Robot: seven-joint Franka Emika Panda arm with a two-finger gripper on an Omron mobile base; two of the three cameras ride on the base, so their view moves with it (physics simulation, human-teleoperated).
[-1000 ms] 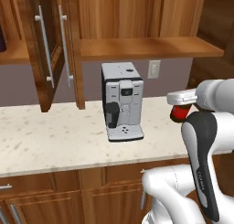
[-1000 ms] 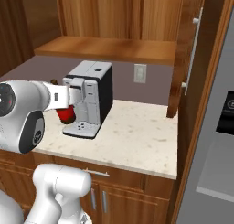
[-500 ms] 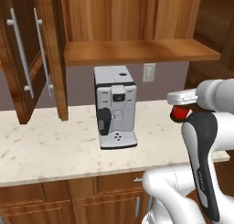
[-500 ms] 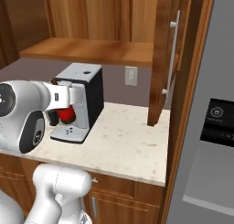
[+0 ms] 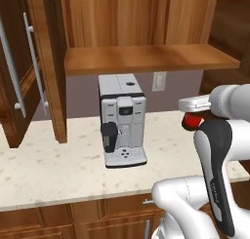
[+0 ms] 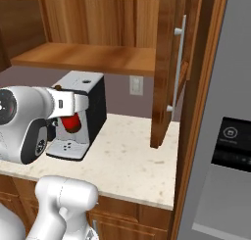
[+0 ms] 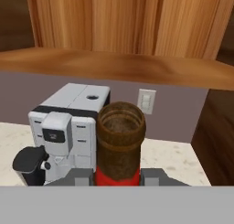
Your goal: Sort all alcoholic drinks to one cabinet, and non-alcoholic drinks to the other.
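Note:
My gripper [image 7: 118, 176] is shut on a bottle [image 7: 119, 141] with a brown neck and a red band low down. The open mouth of the bottle points at the camera in the hand view. From the base views I see only the bottle's red part [image 5: 193, 121] [image 6: 70, 122] hanging under the white hand, held above the counter. It sits to the right of the coffee machine in the left base view and in front of it in the right base view. An open wall cabinet with a wooden shelf [image 5: 146, 58] [image 6: 83, 55] is ahead and higher up.
A white and black coffee machine [image 5: 122, 120] [image 6: 83, 111] [image 7: 68, 127] stands on the speckled counter [image 5: 53, 167] under the shelf. Open cabinet doors hang at the left [image 5: 44, 62] and right [image 6: 169, 72]. A grey appliance with a dark panel [image 6: 230, 146] is at the far right.
The whole picture has shifted, so the base has moved; the cabinet and coffee machine sit differently in both views. The gripper keeps the bottle in the same hold.

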